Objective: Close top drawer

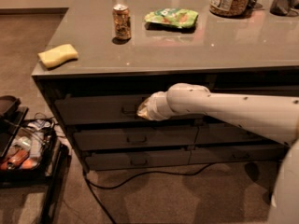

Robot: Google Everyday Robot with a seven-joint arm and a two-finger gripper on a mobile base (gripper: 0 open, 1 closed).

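Tool [142,112] is at centre frame, on the end of the white arm [233,111] that comes in from the right edge. It's pressed up to the front of the top drawer [96,108], just right of the small bar handle [128,109]. Open or closed: can't tell, the wrist housing hides too much of the tip.

Top drawer is the wide one directly under the desk [187,50] edge, left-centre of frame. A dark band shows above its front, and the left end seems to stand slightly proud of the cabinet. I'd call it nearly in, not flush.

Why this pose, my read: the arm runs roughly level, so the push goes straight along the slide direction. Contact near the handle is about mid-width, so the drawer shouldn't rack on its runners. No grasp needed for a push.

Next move: short straight push into the cabinet, stop when the front lines up with the lower drawers [135,138].

Risks:
- tip slipping off the flat front
- overdriving once the drawer bottoms out

Out of the path:
- can [122,21], green bag [171,17] and yellow sponge [58,55], on the desk top
- cable [140,174], on the floor below
- cart [28,157], lower left
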